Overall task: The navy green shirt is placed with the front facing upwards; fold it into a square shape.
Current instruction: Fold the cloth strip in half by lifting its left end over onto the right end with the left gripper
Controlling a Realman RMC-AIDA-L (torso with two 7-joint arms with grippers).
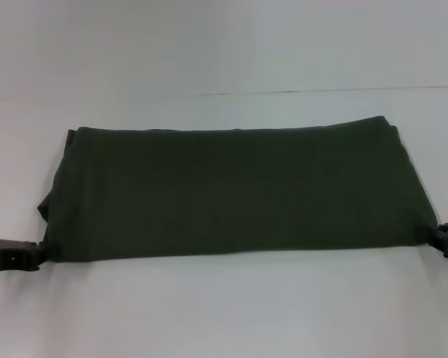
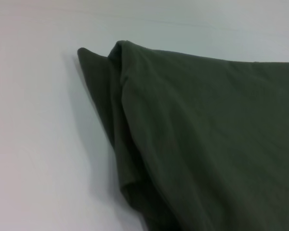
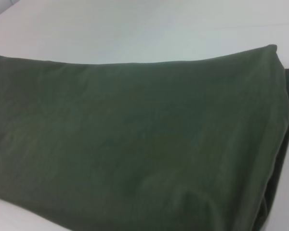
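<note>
The navy green shirt (image 1: 231, 190) lies on the white table as a wide dark olive band, folded over so only plain cloth shows; the print and collar label are hidden. My left gripper (image 1: 31, 255) is at the shirt's near left corner. My right gripper (image 1: 442, 239) is at its near right corner. Both touch the cloth's edge. The left wrist view shows the shirt's layered left end (image 2: 202, 139). The right wrist view shows the shirt's smooth top layer (image 3: 135, 144) with its folded right end.
The white table (image 1: 224, 313) spreads all round the shirt. A thin dark seam (image 1: 328, 91) runs across the far right of the table.
</note>
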